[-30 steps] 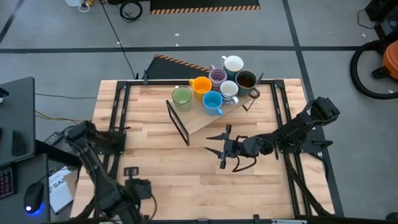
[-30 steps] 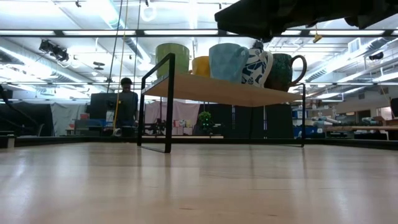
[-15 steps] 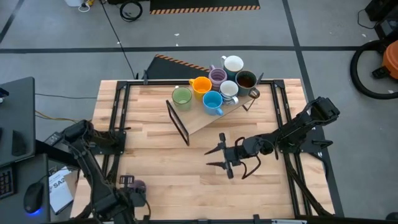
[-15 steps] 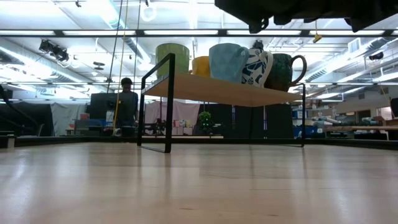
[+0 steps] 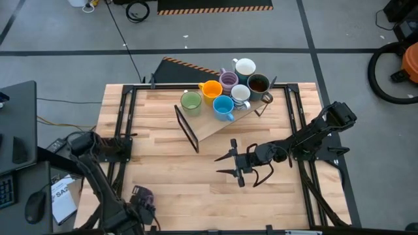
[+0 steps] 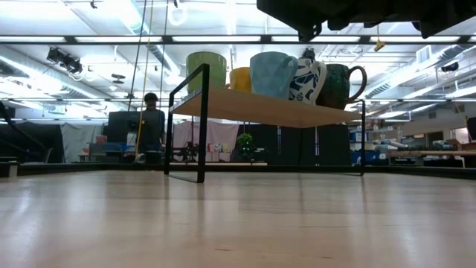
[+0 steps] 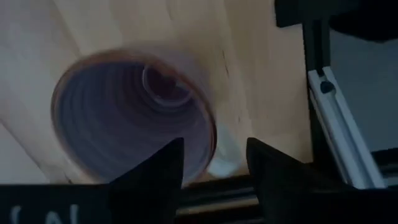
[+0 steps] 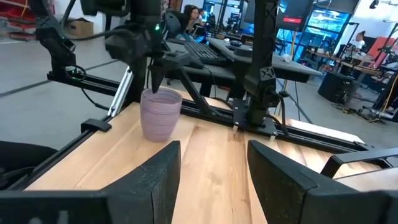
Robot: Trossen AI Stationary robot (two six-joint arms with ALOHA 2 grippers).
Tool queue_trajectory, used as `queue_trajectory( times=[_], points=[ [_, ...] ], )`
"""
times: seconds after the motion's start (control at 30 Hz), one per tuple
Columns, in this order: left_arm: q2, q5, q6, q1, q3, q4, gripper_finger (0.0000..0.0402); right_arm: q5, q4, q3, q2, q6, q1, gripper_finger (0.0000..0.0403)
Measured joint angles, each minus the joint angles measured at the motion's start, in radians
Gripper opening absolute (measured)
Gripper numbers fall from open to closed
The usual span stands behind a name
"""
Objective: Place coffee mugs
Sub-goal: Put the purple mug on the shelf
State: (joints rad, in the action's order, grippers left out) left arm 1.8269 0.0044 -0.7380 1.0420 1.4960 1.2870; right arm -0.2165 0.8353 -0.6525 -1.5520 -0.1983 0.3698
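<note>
Several coffee mugs stand on a wooden shelf (image 5: pixel 212 127) with a black frame at the far middle: green (image 5: pixel 191 100), orange (image 5: pixel 210 89), blue (image 5: pixel 223 108), lilac (image 5: pixel 228 79), two white and a dark one (image 5: pixel 259 83). Another lilac mug (image 8: pixel 160 115) stands upright on its base at the table's near left corner. My left gripper (image 8: pixel 155 78) hangs over it, pointing down, open. My right gripper (image 5: pixel 226 163) floats level above the table's middle, open and empty, facing that corner. My left gripper (image 7: pixel 214 146) is open across the lilac mug's rim (image 7: pixel 210 134), one finger inside the mug and one outside, coming from above. Whether either finger touches the wall I cannot tell. The mug stands upright on the table.
Black frame rails (image 5: pixel 124 111) run along the table's left and right sides. Bare wood lies between the shelf and the near edge. A desk with a mouse (image 5: pixel 34 210) stands left of the table. A person (image 6: pixel 152 123) stands far off in the room.
My left gripper has sunk toward the table's near left corner and rolled about its own axis; the lilac mug now shows beside it. My right gripper has kept its place, but its wrist has swung the fingers round toward the near left.
</note>
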Motion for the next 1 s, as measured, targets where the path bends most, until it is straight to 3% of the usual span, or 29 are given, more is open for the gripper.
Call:
queue_trajectory(
  times=[0.23, 0.7, 0.77, 1.0],
  points=[
    [0.06, -0.033, 0.12, 0.002, 0.0, -0.002, 0.0174, -0.001, 0.0, 0.0, 0.0, 0.012, 0.0, 0.0192],
    [0.072, -0.052, 0.155, -0.056, 0.0, -0.01, 0.0024, -0.003, 0.001, 0.0, 0.0, 0.015, -0.005, 0.0192],
    [0.071, -0.055, 0.179, -0.086, 0.0, -0.016, 0.002, -0.005, 0.001, 0.0, 0.0, 0.019, -0.008, 0.0192],
    [0.049, -0.032, 0.22, -0.254, 0.0, -0.062, 0.002, -0.189, -0.017, 0.0, 0.005, 0.012, 0.023, 0.0192]
  ],
)
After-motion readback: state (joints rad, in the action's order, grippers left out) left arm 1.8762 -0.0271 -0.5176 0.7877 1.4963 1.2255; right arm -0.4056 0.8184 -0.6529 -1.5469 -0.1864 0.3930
